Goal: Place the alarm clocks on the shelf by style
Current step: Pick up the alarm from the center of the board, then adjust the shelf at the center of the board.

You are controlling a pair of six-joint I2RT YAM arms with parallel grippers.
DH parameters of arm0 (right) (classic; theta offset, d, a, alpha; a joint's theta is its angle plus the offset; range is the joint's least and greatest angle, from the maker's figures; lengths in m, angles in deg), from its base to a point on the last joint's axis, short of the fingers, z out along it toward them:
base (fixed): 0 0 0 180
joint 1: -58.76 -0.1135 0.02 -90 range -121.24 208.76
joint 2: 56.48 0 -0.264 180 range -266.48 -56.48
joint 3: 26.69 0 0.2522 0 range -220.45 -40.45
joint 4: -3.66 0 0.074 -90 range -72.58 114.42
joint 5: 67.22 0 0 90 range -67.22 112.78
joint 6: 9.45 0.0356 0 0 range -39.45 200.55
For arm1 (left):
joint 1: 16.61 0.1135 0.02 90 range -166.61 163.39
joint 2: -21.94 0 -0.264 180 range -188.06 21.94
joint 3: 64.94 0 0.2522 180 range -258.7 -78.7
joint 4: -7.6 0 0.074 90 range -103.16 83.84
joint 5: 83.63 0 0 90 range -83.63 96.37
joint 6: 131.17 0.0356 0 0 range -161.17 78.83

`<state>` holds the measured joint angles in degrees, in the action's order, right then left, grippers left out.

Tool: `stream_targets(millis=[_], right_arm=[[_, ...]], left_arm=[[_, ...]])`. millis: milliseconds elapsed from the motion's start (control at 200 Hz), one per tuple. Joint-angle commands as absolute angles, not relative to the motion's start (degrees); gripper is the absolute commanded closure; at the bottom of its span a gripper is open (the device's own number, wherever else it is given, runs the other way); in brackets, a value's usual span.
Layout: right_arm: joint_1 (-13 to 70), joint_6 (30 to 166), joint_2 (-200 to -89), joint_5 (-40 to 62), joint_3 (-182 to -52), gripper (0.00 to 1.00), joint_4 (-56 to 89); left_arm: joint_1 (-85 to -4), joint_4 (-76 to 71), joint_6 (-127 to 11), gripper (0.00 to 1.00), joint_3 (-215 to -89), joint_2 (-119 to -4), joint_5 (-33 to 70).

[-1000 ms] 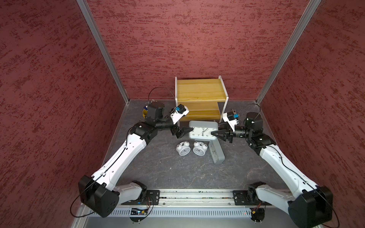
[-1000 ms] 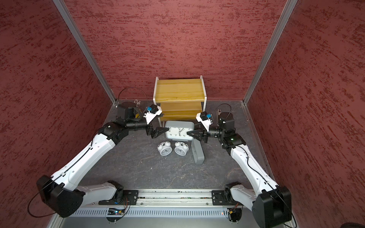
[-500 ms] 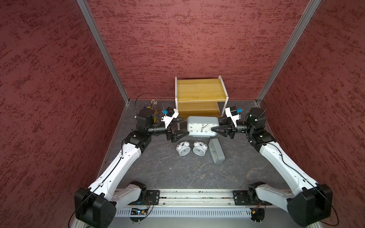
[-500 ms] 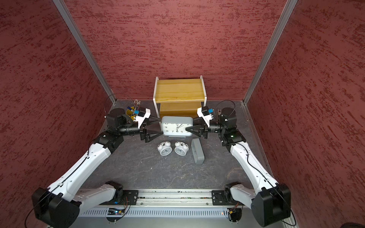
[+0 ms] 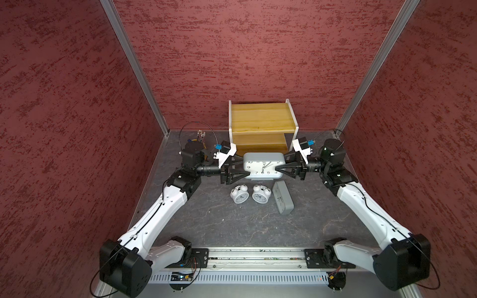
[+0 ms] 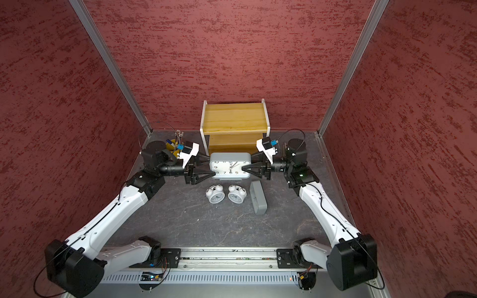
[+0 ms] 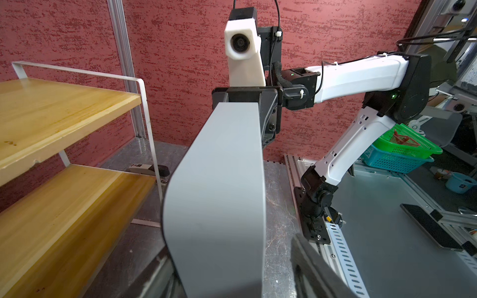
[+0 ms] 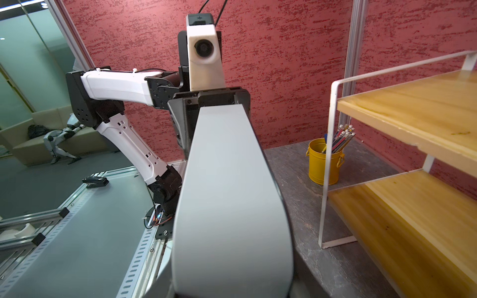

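Observation:
A grey alarm clock (image 5: 263, 167) (image 6: 230, 166) is held upright in the air, dial to the front, just in front of the shelf (image 5: 262, 121) (image 7: 51, 108) (image 8: 426, 108). My right gripper (image 5: 280, 163) is shut on its right end. My left gripper (image 5: 244, 168) straddles its left end, and in the left wrist view one finger (image 7: 315, 271) still stands off the grey case (image 7: 219, 193). Two white twin-bell clocks (image 5: 239, 195) (image 5: 261, 194) lie on the table in front. A second grey clock (image 5: 283, 197) lies to their right. Both shelf boards are bare.
A yellow bucket of pencils (image 8: 324, 161) (image 6: 170, 145) stands left of the shelf, behind my left arm. A small black-and-white stapler-like item (image 7: 148, 169) lies by the shelf's right foot. Red walls close in on three sides, and the arm rail (image 5: 258, 255) runs along the front.
The grey clock stayed upright in the right gripper. The left gripper pulled back, came onto the clock's left end, and its jaws have narrowed.

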<state>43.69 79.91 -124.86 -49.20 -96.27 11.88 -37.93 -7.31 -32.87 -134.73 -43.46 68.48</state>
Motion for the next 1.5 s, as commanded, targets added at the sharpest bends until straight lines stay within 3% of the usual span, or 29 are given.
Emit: stream_targets(millis=[0, 150, 250, 361, 446, 837, 947, 1227, 1493], right_arm=[[43.33, 78.61, -123.98, -49.36, -98.88, 0.89, 12.52], [43.36, 77.06, -123.93, -48.28, -98.93, 0.87, 14.89], [43.33, 75.48, -123.07, -44.38, -97.86, 0.7, 15.53], [43.39, 74.52, -121.25, -36.5, -96.18, 0.31, 15.32], [43.39, 74.32, -119.76, -27.99, -95.22, 0.21, 15.31], [43.54, 77.88, -116.25, 8.66, -90.39, 0.21, 11.91], [43.51, 78.07, -116.99, 10.97, -90.16, 0.24, 10.69], [43.52, 77.83, -123.24, 11.39, -92.64, 0.45, 4.82], [43.56, 79.14, -128.58, 15.23, -94.69, 0.48, 0.06]], left_arm=[[-38.48, -5.79, -33.07, 0.47, -134.52, -44.04, 69.72], [-38.5, -5.64, -33.56, 0.78, -134.69, -44.1, 69.37], [-38.17, -6.41, -33.56, 0.85, -134.55, -42.9, 67.3], [-37.1, -11.63, -31.88, 0.87, -135.41, -41.19, 63.66], [-36.65, -19.73, -28.69, 0.88, -137.48, -39.97, 58.82], [-35.73, -41.08, -23.93, 0.9, -141.45, -33.53, 37.19], [-33.93, -43.42, -24.35, 0.9, -141.68, -32.35, 34.87], [-23.7, -44.14, -26.7, 0.9, -141.45, -29.28, 32.03], [-16.65, -35.58, -33.94, 0.9, -140.17, -30.5, 32.97]])
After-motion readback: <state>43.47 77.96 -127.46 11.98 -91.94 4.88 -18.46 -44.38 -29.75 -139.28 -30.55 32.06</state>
